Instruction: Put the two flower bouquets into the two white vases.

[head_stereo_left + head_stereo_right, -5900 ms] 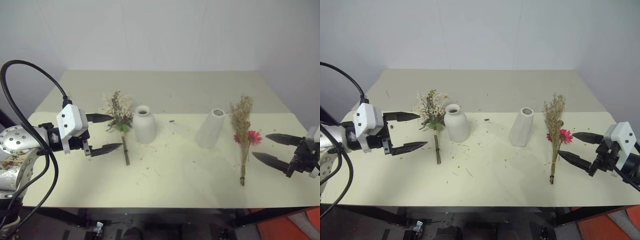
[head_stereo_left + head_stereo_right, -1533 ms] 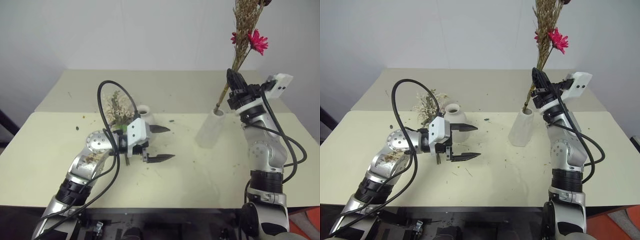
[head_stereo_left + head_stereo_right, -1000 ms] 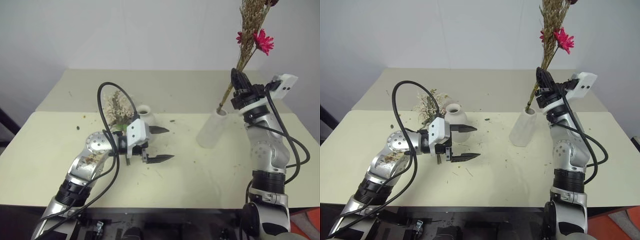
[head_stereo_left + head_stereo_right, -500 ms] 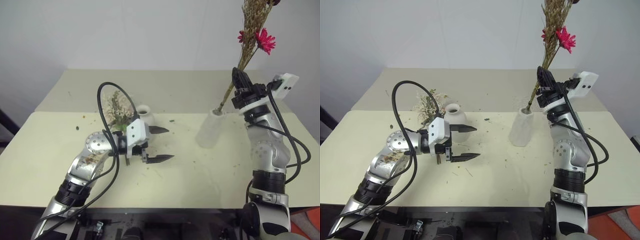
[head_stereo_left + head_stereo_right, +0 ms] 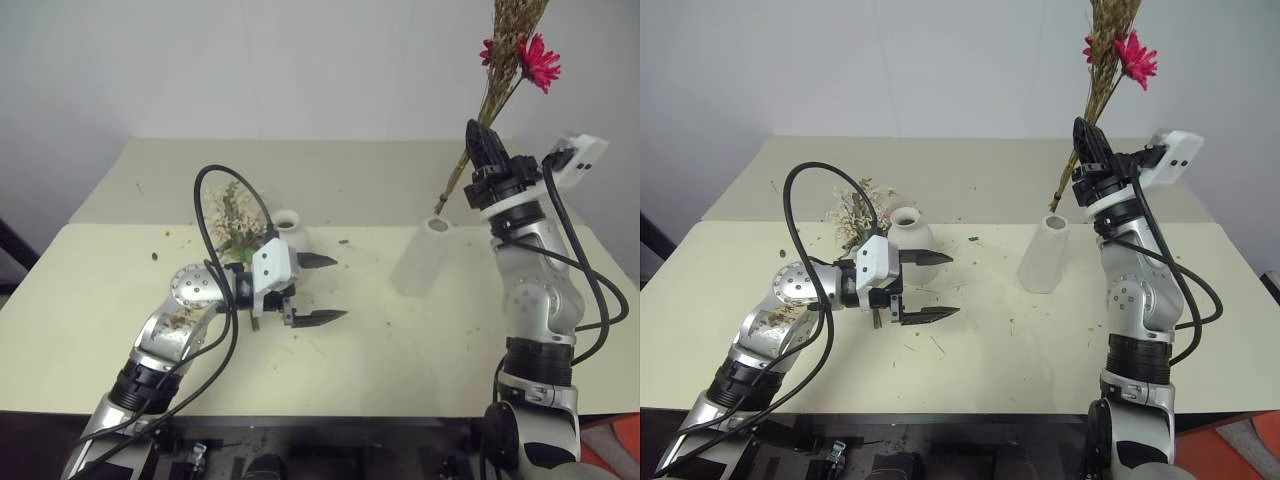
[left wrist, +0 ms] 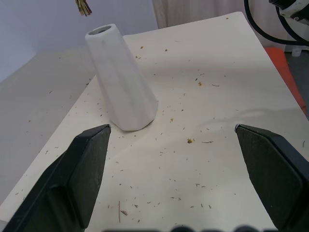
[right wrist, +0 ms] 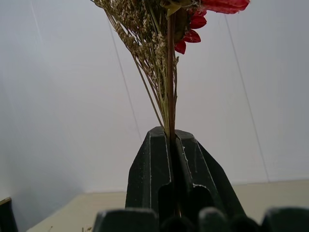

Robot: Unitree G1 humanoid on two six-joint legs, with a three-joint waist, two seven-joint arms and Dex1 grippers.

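Stems of dried bouquet [image 5: 1110,55] sit pinched in right gripper [image 5: 1087,142].

Dried bouquet's [image 5: 510,50] top cut off by frame.

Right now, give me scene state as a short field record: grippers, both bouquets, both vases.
right gripper: shut on the dried-grass bouquet, holding it tilted in the air
stem ends: above and beside the mouth of the tall tapered vase, not inside it
left gripper: open, empty, hovering over the table in front of the squat vase
rose bouquet: beside the squat vase, not in it
tall tapered vase: upright, empty
squat vase: upright, nothing showing in its neck
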